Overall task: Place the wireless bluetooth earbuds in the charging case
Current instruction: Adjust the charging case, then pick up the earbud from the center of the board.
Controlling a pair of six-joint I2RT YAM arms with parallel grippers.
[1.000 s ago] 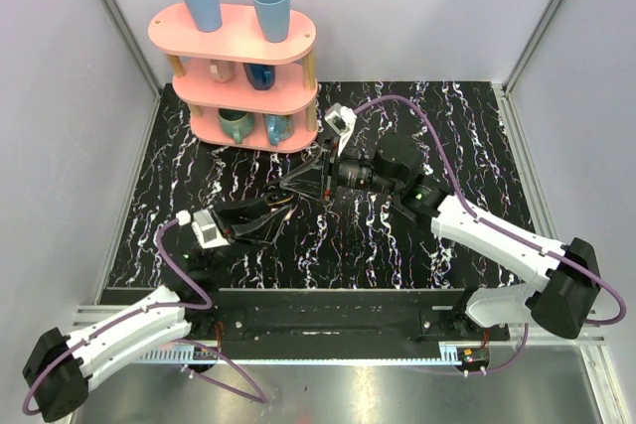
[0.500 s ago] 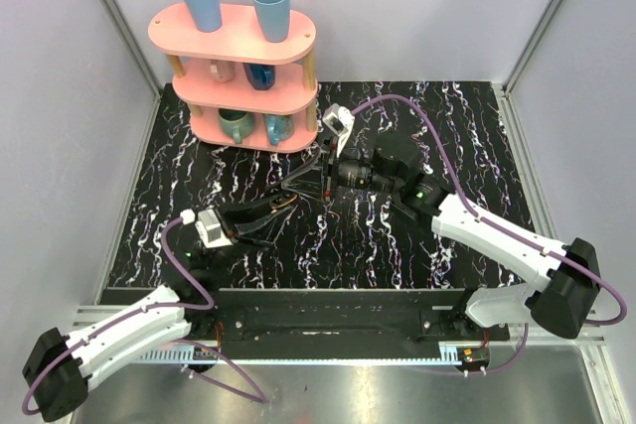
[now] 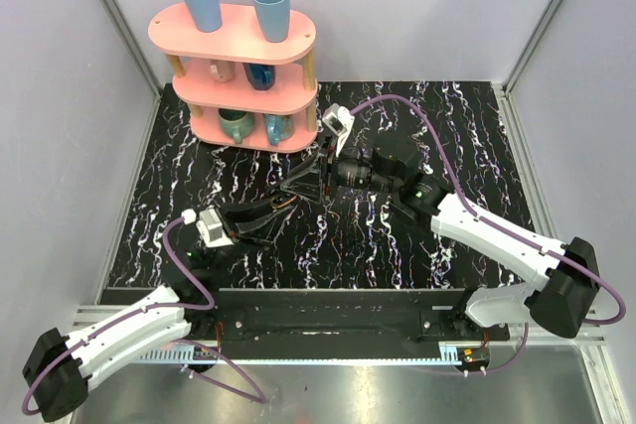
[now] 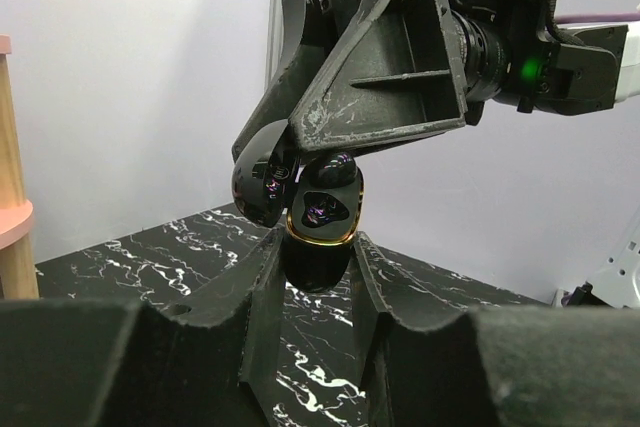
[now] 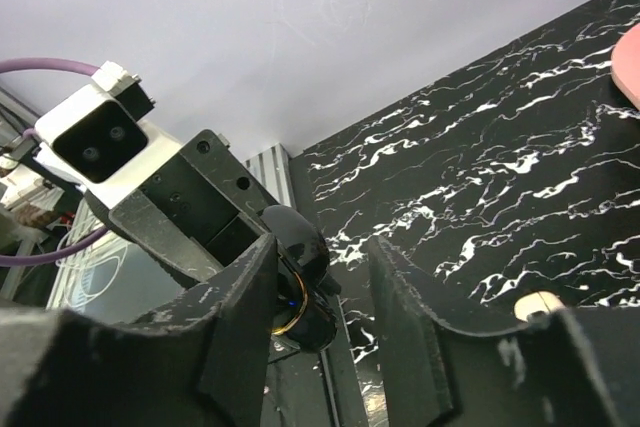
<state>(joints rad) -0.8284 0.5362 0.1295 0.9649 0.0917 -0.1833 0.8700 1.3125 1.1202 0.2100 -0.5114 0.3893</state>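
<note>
The charging case is a small black clamshell with a gold rim, and its lid hangs open to the left. Its inside looks dark and glossy. My left gripper is shut on the case's base and holds it above the table. My right gripper is open, and its fingers sit right over the open case. The case lies against its left finger. A small cream-white round thing, seemingly an earbud, lies on the table behind the right finger. No other earbud shows. In the top view both grippers meet mid-table.
A pink three-tier shelf with cups and mugs stands at the back left. The table is black marble pattern, walled on the left, back and right. A black rail runs along the near edge.
My right gripper has edged a little left and down onto the case. My left gripper has barely moved and keeps its hold.
</note>
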